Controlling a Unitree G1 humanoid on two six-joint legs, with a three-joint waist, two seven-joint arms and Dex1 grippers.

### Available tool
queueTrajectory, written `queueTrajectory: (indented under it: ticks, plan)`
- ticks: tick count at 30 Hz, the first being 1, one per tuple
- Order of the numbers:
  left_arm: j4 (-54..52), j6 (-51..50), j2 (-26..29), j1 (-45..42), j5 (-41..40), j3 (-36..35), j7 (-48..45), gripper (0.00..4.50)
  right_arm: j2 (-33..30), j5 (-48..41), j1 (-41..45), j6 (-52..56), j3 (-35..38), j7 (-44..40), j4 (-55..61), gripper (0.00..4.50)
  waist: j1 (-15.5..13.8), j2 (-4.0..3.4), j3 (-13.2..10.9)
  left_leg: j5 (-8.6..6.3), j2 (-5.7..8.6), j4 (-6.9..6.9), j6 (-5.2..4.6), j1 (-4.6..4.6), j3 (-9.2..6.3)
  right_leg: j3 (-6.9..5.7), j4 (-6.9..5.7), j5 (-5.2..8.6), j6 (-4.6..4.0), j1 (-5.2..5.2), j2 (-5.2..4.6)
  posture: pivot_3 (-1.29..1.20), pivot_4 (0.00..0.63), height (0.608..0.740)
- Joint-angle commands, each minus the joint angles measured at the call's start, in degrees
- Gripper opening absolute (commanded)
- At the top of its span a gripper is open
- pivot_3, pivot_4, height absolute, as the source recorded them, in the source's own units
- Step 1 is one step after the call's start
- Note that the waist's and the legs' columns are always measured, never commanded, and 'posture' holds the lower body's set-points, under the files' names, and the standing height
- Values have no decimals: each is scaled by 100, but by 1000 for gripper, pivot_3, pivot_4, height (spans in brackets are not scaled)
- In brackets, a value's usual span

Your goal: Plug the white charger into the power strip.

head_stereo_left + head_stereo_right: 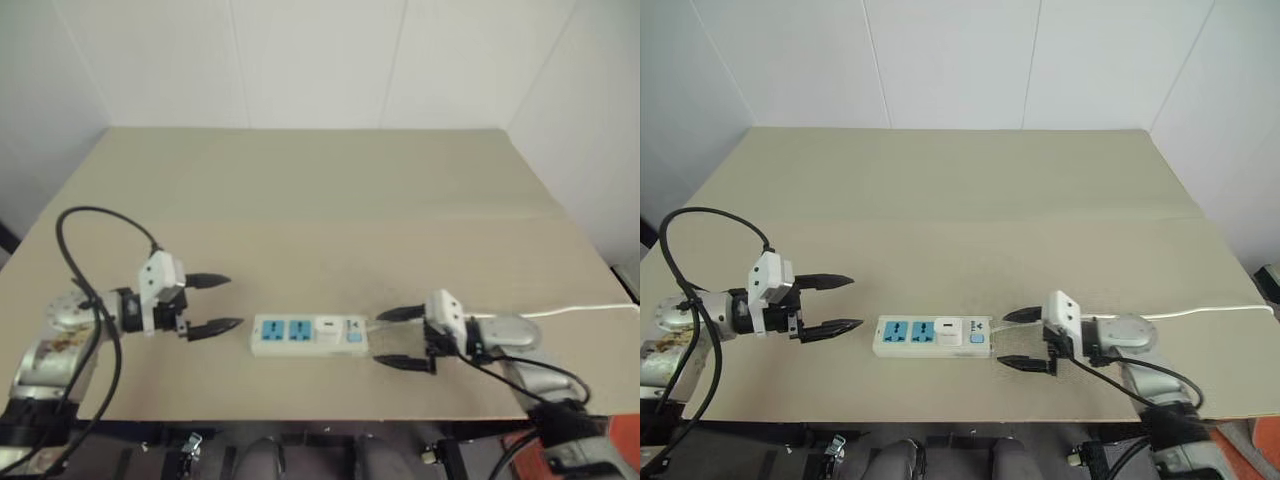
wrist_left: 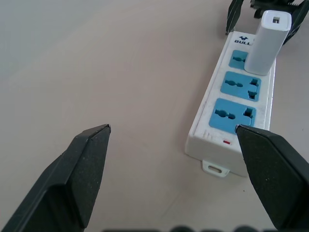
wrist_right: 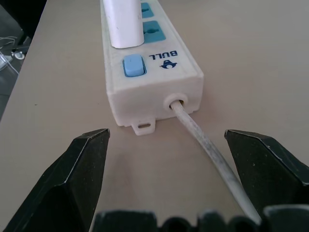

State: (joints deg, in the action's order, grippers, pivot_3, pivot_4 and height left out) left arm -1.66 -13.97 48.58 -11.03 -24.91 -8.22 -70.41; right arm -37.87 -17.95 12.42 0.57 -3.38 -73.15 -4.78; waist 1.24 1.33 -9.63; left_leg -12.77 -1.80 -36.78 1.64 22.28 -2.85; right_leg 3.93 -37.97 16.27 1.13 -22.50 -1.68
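Left eye view, layout: the power strip (image 1: 308, 335) lies flat in the lower middle of the frame on the tan worktop (image 1: 320, 200), long side running left to right, so both my arms can reach it from either end.
Charger: the white charger (image 1: 328, 327) stands upright in the socket nearest the switch, right of the two free blue sockets; judged from how squarely it sits, it is plugged in and the task looks done.
Left pincer: my left pincer (image 1: 212, 304), at lower left of the frame, is released, holding nothing, its tips just short of the strip's left end; in the left wrist view the fingers (image 2: 77, 179) frame that end without touching it.
Right pincer: my right pincer (image 1: 404, 338), at lower right, is also released and empty, apart from the strip's switch end.
Cord: the thin white cord (image 3: 203, 145) leaves the strip's end and runs between my right fingers (image 3: 72, 183), then off to the right edge of the worktop.
Why so: both pincers stand wide and clear, I judge, so the strip and charger are not disturbed.
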Motion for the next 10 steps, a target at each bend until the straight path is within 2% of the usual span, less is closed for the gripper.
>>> queueTrajectory:
  ticks: [1,10]
  plan:
    - [-173,20,242,123,-152,-348,-121,4500,-297,-308,-202,138,488,69,430,4478,19,2,-2,0,-1,0,0,-1,1,1,0,0,0,0,1,0,150,740]
    - [-134,39,389,227,-223,-455,-307,4500,-451,-352,-316,111,760,223,413,4478,82,5,-5,0,0,0,0,0,5,2,3,1,1,1,1,0,150,740]
